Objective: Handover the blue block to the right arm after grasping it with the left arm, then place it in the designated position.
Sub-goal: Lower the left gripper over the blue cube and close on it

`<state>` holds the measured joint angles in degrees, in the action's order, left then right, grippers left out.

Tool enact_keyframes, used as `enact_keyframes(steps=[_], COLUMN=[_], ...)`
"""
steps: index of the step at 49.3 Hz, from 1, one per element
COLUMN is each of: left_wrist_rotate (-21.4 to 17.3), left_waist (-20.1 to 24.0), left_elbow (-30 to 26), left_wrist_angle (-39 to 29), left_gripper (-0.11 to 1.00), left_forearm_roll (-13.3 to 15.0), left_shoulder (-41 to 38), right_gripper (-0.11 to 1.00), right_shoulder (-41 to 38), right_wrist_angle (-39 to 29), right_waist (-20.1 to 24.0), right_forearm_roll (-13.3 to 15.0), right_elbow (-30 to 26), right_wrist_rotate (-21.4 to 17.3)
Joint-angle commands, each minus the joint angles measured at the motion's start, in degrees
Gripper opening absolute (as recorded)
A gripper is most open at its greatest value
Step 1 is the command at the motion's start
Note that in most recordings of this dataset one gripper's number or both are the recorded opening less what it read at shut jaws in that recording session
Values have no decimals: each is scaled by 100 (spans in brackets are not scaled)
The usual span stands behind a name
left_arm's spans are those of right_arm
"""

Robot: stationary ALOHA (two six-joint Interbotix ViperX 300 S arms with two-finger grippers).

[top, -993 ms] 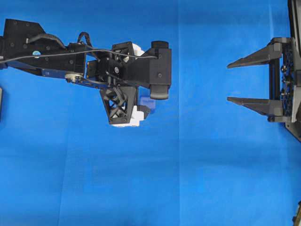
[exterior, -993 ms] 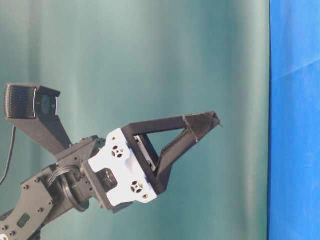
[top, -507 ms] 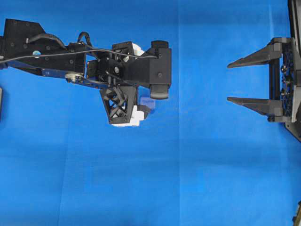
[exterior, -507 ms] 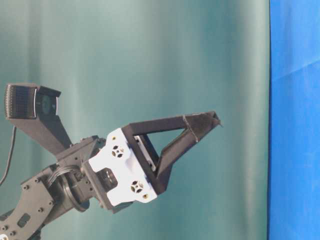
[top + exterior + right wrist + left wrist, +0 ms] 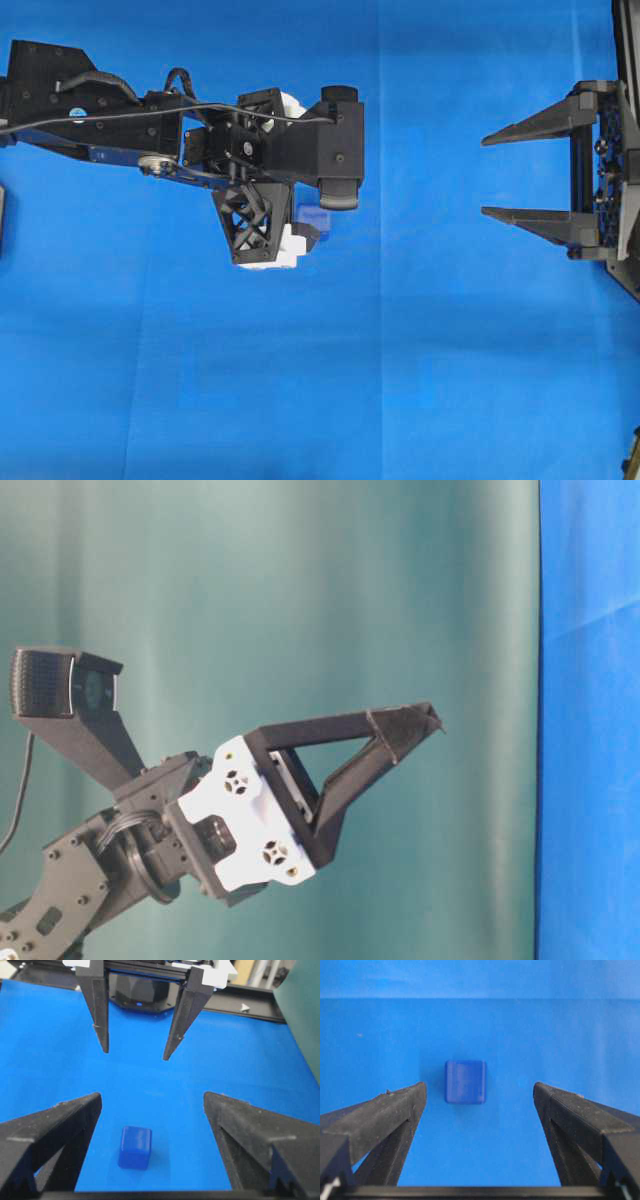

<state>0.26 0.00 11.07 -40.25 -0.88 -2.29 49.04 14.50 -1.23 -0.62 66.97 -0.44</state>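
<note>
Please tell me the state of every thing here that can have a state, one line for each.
Blue block: lying on the cloth, not gripped, nothing touching it.
Left gripper: open, empty, hovering above the block.
Right gripper: open, empty, apart from the block.
Cloth: spread flat, with faint fold lines.

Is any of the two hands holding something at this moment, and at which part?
Nothing is held. The blue block lies on the blue cloth, apart from the open left hand. The right hand is open and empty too.
</note>
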Motion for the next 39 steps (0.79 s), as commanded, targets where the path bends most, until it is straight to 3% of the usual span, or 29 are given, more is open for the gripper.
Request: enact_keyframes(steps=[1,26,39], left_wrist_rotate=[0,-53,9], left_waist=[9,132,114], left_elbow=[9,932,958], left_wrist_angle=[141,1978,2250], left_gripper=[92,92,92], left_forearm_roll=[-9,-9,-9], left_shoulder=[9,-686,-1204], right_gripper=[94,94,94], right_shoulder=[-26,-53,-97], right_wrist_angle=[35,35,35], right_waist=[0,-9,-70], right_forearm_roll=[-9,-9,-9], right_elbow=[-114,-105,-105], right_wrist_rotate=[0,0,0])
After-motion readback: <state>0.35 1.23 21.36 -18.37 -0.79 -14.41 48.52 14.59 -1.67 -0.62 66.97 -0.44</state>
